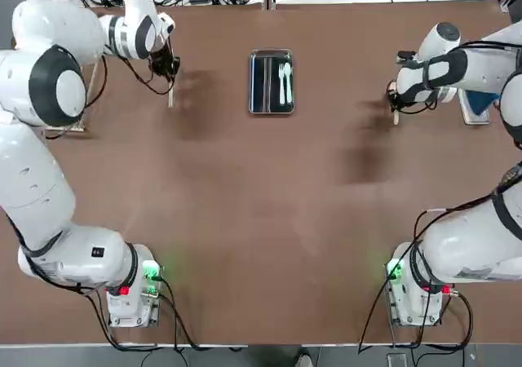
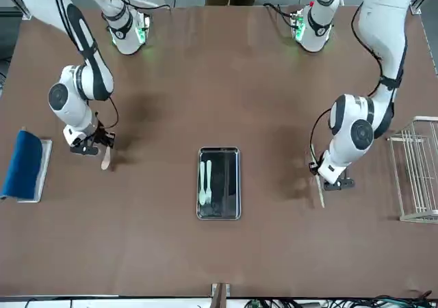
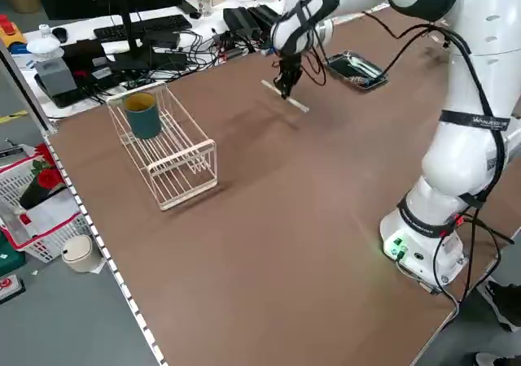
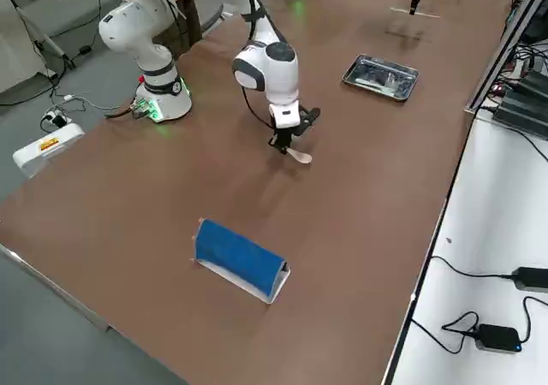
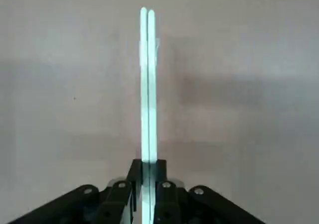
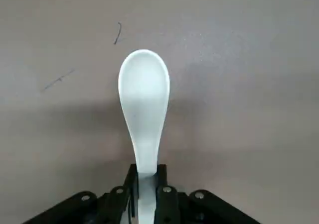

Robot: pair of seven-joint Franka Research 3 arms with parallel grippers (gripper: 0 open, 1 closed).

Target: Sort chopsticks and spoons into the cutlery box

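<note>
Our left gripper (image 1: 170, 70) is clamped on the chopsticks (image 5: 147, 84), and our right gripper (image 1: 395, 104) pinches a spoon (image 6: 143, 99) by its handle. Both hang over the far table, well apart. The cutlery box (image 1: 271, 81) lies between them, its long axis running near-to-far, already holding a spoon and a fork; each arm must carry inward.

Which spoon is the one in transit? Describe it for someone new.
Start at the cutlery box mid-table, which already holds a spoon and a fork. Look toward the grey tray with the blue object: beside it, the right gripper has its jaws shut on a spoon's handle. It alone is outside the box.
</note>
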